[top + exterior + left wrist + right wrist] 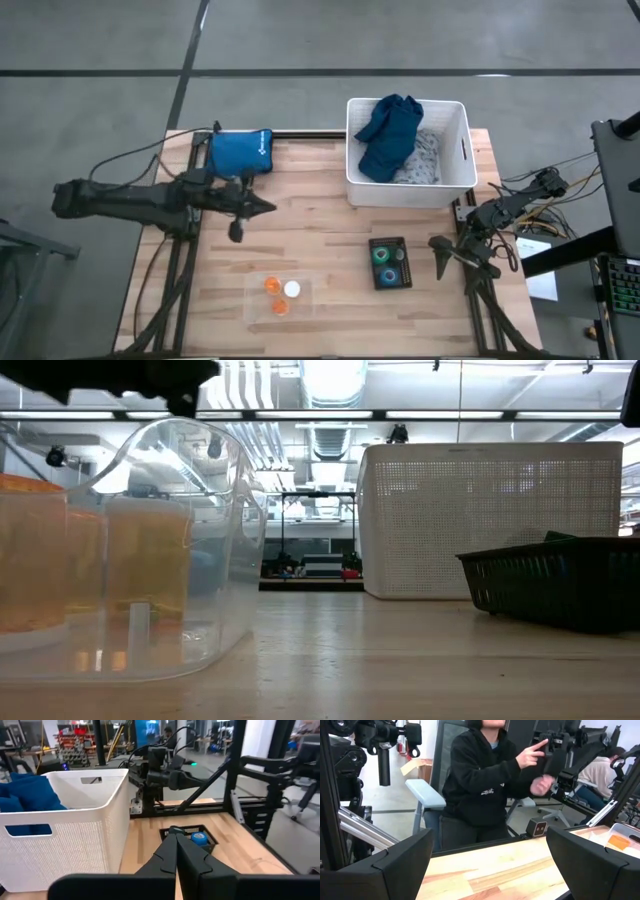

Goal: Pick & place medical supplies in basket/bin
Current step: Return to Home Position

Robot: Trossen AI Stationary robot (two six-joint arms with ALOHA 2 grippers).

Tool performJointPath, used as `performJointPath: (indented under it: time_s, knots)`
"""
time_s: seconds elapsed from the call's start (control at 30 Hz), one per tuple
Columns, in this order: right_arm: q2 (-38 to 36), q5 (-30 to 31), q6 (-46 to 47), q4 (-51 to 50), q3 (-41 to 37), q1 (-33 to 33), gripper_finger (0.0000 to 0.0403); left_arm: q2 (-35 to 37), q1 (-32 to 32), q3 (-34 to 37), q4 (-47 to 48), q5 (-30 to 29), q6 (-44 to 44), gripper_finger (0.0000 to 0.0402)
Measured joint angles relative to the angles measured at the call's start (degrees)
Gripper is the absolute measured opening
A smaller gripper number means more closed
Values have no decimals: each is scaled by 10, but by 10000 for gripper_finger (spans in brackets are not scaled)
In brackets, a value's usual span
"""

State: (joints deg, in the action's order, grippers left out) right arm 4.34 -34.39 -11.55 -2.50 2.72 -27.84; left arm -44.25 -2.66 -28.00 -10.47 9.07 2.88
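Observation:
The white bin (408,196) stands at the table's far right, with a dark blue cloth (388,135) draped over a pale grey patterned cloth (425,160) inside it. A green tape roll (381,256) and a blue one (389,275) lie in a small black basket (372,270). Orange caps (272,286) and a white cap (292,289) sit in a clear container (255,300) near the front edge. My left gripper (268,207) hovers shut and bare over the table's left middle, pointing right. My right gripper (487,865) stands open at the right edge.
A flat bright blue zip pouch (240,152) lies at the far left corner, just behind my left arm. A person (480,780) sits beyond the table in the right wrist view. The black basket (560,585) stands in front of the bin (490,520).

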Motion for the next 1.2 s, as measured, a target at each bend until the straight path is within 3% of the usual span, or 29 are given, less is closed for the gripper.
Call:
performJointPath:
  time_s: [0.7, 1.0, 1.2]
  knots:
    - [0, 0, 0, 0, 0, 0, 384, 338, 0, 224, 1, 4, -33, 10]
    - [0, 0, 0, 0, 0, 0, 384, 422, 0, 264, 8, 4, -33, 11]
    - [0, 0, 0, 0, 0, 0, 384, 443, 0, 266, 63, 4, -33, 11]
